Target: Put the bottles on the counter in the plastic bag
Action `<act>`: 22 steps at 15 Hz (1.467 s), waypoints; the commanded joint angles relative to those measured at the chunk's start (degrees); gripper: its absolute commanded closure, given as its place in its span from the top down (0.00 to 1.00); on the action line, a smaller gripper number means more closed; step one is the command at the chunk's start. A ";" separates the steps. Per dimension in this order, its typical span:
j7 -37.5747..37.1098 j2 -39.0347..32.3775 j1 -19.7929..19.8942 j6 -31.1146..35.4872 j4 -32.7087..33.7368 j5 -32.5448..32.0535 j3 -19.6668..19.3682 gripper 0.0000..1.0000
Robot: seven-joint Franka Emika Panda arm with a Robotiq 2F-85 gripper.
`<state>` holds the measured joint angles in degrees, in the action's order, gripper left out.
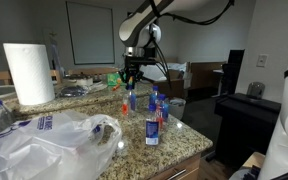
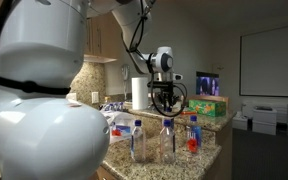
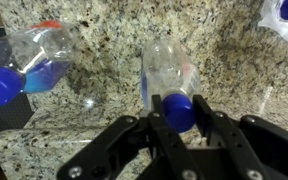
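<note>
Near edge of the counter (image 1: 189, 140), left part: the plastic bag (image 1: 54, 145) lies crumpled and flat-ish, blue lettering up. I can't tell where its mouth is. A blue-capped bottle shows inside it.

Just right of the bag, toward the near right corner: front bottle (image 1: 152, 128), upright and standing alone, apart from the bag.

Further in, toward the right end: the rest of the bottles (image 1: 160, 104) stand upright in a loose group, all on the granite. The exact count isn't clear from here.

Your gripper (image 3: 179, 110) sits over the left member of that group, the gripped bottle (image 3: 169, 70). In the wrist view both fingers (image 3: 156, 118) press the sides of its blue cap, so it's clamped on the cap. In an exterior view the arm comes straight down onto it (image 1: 131, 100). I can't tell if the base is off the counter.

The wrist view also shows a neighbour bottle (image 3: 34, 60) to the left, blue cap, apart from the held one.

Far left corner: paper towel roll (image 1: 27, 72), upright, well apart from the bottles.
</note>
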<state>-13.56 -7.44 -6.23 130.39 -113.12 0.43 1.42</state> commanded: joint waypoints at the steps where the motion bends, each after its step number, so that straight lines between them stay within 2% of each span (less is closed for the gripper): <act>1: 3.18 4.43 0.61 -1.88 -0.94 1.48 1.23 0.09; 3: 7.31 4.41 0.56 -3.73 -0.02 5.21 2.26 0.09; 7: 18.65 4.61 0.78 -7.56 1.08 17.51 3.82 0.09; 10: 23.39 3.24 0.74 -12.02 3.18 23.11 4.31 0.09; 17: 24.32 -7.45 0.12 -26.38 13.17 27.09 6.79 0.09; 19: 23.85 -11.02 -0.10 -28.26 16.50 27.67 7.97 0.09; 22: 22.68 -15.58 -0.66 -27.13 20.58 28.25 9.37 0.09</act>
<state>8.78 -18.74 -6.85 104.59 -97.48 27.07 9.76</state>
